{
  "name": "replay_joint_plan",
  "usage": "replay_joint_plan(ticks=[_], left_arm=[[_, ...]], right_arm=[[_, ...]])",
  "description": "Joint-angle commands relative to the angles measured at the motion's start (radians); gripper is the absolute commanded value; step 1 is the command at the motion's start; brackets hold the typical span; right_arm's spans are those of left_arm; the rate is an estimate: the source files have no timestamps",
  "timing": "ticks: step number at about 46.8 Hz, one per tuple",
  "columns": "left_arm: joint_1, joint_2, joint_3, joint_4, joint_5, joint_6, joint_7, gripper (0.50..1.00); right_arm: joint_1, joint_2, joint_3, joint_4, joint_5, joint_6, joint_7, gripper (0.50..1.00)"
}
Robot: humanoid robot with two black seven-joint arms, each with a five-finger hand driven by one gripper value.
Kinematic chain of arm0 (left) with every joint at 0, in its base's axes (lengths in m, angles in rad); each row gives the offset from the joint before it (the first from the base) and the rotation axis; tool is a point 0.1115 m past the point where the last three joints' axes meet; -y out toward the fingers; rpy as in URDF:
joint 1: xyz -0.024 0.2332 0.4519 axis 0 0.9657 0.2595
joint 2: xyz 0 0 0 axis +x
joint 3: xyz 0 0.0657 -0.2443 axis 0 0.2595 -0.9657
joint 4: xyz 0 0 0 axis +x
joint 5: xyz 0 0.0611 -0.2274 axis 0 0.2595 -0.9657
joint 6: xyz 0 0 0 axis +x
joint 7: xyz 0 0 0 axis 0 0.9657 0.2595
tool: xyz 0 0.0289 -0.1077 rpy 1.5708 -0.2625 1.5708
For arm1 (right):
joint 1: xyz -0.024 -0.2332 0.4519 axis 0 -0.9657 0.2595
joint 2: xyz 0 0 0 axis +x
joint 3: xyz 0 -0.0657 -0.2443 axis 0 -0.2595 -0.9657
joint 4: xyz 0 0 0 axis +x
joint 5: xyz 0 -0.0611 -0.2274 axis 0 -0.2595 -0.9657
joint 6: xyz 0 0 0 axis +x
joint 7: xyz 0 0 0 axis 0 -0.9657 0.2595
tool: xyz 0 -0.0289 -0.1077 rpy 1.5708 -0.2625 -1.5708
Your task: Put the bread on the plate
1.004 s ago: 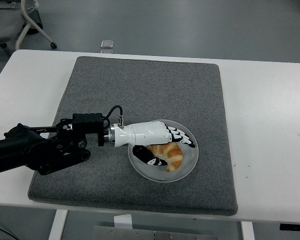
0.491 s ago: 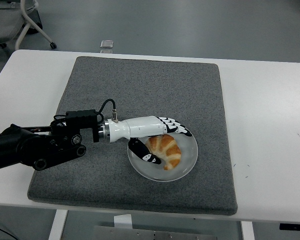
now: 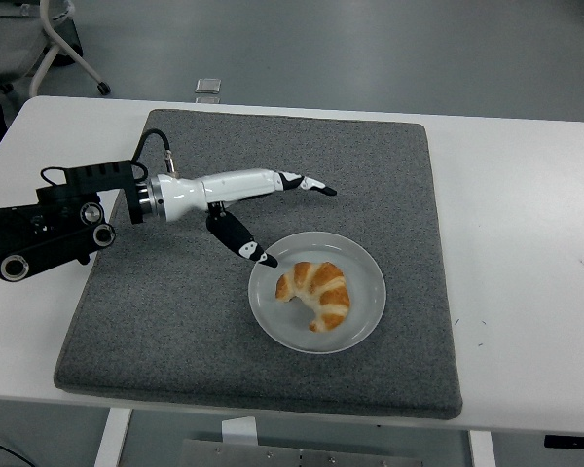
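Observation:
A golden croissant (image 3: 314, 291) lies on a round light-grey plate (image 3: 368, 269) set on the grey mat, right of centre and toward the front. My left hand (image 3: 290, 216) hovers above and to the left of the plate, white with black fingertips. Its fingers are spread, the thumb (image 3: 241, 240) pointing down toward the plate's left rim and the other fingers (image 3: 310, 185) stretched to the right. Nothing is in the hand and it is apart from the bread. The right arm does not show.
The grey mat (image 3: 273, 156) covers most of the white table (image 3: 526, 214). A small metal object (image 3: 209, 87) sits at the table's far edge. An office chair base (image 3: 68, 49) stands on the floor at the top left.
The left hand has let go of the croissant, lifted off the plate and drawn back up and to the left. The croissant stays on the plate.

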Motion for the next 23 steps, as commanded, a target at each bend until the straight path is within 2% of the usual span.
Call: replay_joint_plan(ticks=[1,8,15,23], left_arm=[[-0.033,0.014,-0.048,0.005,-0.067,-0.05,0.002,0.996],[-0.076,0.02,-0.111,0.028,-0.162,-0.114,0.002,0.996],[-0.095,0.018,-0.125,0.074,-0.251,-0.117,0.002,0.996],[-0.107,0.018,-0.126,0.158,-0.482,-0.117,0.003,0.996]], right_arm=[[0.0,0.0,0.0,0.0,0.0,0.0,0.0,0.93],[0.0,0.0,0.0,0.0,0.0,0.0,0.0,0.93],[0.0,0.0,0.0,0.0,0.0,0.0,0.0,0.93],[0.0,0.0,0.0,0.0,0.0,0.0,0.0,0.93]])
